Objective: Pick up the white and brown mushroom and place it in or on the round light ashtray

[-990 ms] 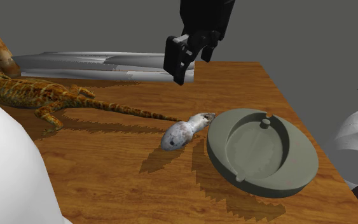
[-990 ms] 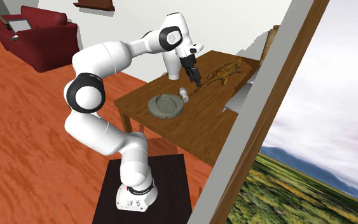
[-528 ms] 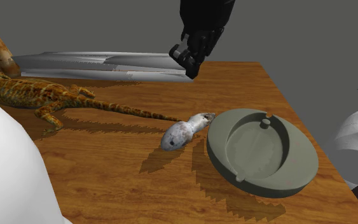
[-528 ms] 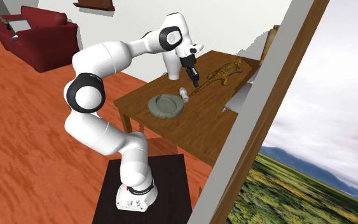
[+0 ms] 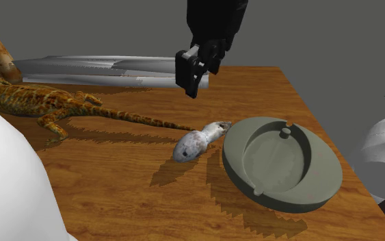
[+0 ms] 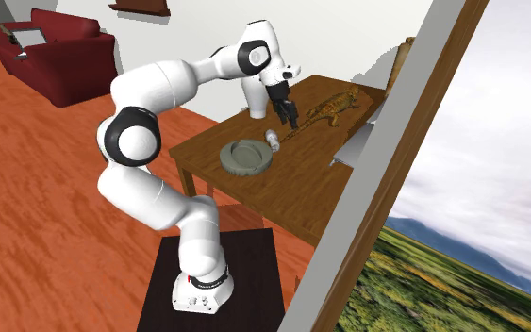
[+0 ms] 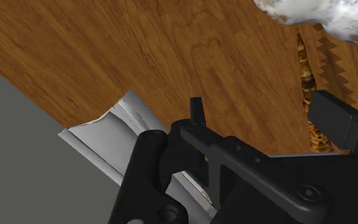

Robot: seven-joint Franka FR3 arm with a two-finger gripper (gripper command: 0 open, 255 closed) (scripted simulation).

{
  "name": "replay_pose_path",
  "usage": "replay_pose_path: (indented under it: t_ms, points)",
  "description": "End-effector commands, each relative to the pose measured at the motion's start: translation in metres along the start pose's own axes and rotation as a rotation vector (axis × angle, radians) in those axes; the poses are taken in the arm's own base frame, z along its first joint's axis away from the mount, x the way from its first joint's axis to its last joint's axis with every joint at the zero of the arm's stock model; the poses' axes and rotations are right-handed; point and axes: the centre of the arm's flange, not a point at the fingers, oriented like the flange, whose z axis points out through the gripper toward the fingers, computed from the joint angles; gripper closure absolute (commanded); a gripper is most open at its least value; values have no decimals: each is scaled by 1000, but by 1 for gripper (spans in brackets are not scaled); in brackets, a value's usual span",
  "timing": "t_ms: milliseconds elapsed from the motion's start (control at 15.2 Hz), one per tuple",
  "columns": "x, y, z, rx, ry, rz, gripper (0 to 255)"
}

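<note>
Gripper [image 5: 191, 77] lower, nearer mushroom [image 5: 196, 142]

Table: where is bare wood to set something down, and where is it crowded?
Bare: the near strip of table in front of the lizard and mushroom; also the far corner behind the ashtray. Crowded: mushroom, lizard tail and ashtray bunch together.
</note>
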Motion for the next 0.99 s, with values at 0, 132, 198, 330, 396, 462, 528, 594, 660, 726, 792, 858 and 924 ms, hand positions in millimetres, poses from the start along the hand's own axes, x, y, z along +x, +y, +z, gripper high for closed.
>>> replay_pose_path:
  t_ms: [0, 132, 198, 330, 396, 462, 528, 594, 660, 726, 792, 858, 924]
  points:
    - [-2, -21, 5, 15, -14, -176, 0]
    - [-7, -44, 10, 33, -31, -368, 0]
    - [-12, -54, 13, 41, -39, -464, 0]
    - [-23, -74, 17, 58, -55, -656, 0]
    - [-31, -84, 19, 67, -63, -752, 0]
    - [-36, -90, 20, 73, -69, -819, 0]
    - [-37, -90, 26, 73, -69, -819, 0]
    - [-37, -90, 31, 73, -69, -819, 0]
    - [-38, -90, 36, 73, -69, -819, 0]
    - [-38, -90, 41, 73, -69, -819, 0]
    - [-39, -91, 47, 73, -69, -819, 0]
    - [-39, -91, 52, 73, -69, -819, 0]
    - [-40, -91, 57, 73, -69, -819, 0]
